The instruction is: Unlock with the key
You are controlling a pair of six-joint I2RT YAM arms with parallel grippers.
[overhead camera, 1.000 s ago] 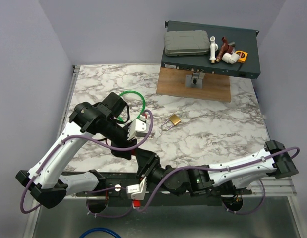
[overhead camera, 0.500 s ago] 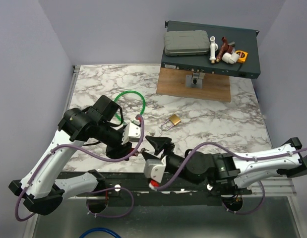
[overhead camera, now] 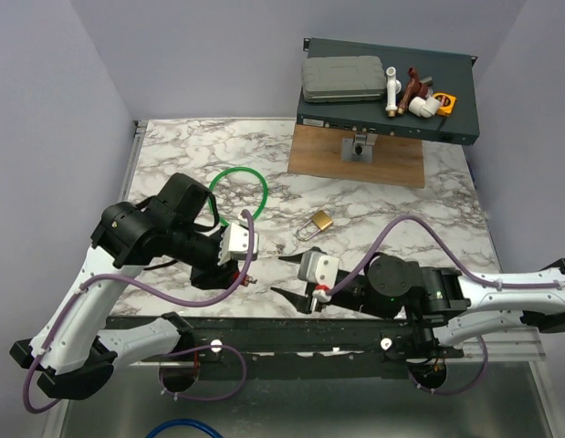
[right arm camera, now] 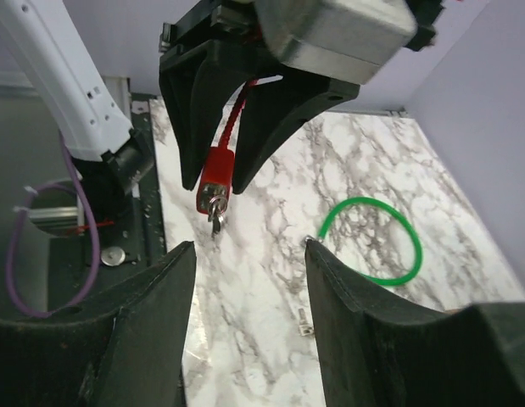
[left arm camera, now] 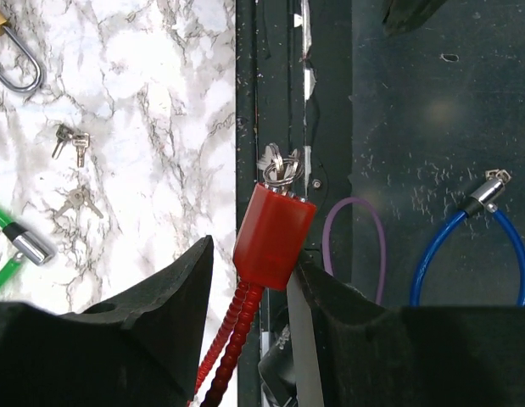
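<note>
Two claws: black, matte, wedge-shaped fingers on white-shelled arms that trail purple cable.
left claw [left arm camera: 249, 254]: pinching the red head of the key [left arm camera: 276, 172] — the cord runs back between its two fingers.
right claw [right arm camera: 249, 246]: fingers spread with nothing between them. It faces the left claw from close by and does not touch it.
key: small and bright metal, on a little split ring, seated in a glossy red block-shaped head [left arm camera: 272, 237]. It dangles at the left claw's fingertips, above the front edge of the desk [overhead camera: 401, 228] and between the two claws.
red cord: shiny and ribbed like a tight coil.
desk: smooth white marble pattern with grey veins, and a dark metal rail along the near edge.
padlock [overhead camera: 323, 220]: brass body with a curved silver shackle, lying flat mid-desk, well apart from the key.
green cable [overhead camera: 264, 187]: a thin glossy loop lying flat beside the left arm, with a chrome end piece [left arm camera: 29, 246].
loose keys [left arm camera: 69, 144]: tiny plain-metal pieces on the marble, between the padlock and the claws.
blue cable [left arm camera: 432, 254]: glossy and chrome-tipped, on a dark surface below the desk edge.
dark metal box [overhead camera: 355, 119]: at the far right on a wooden board [overhead camera: 401, 166]. It carries a grey ribbed case [overhead camera: 343, 79] and white pipe fittings [overhead camera: 392, 87] — any lettering is too small to read.
</note>
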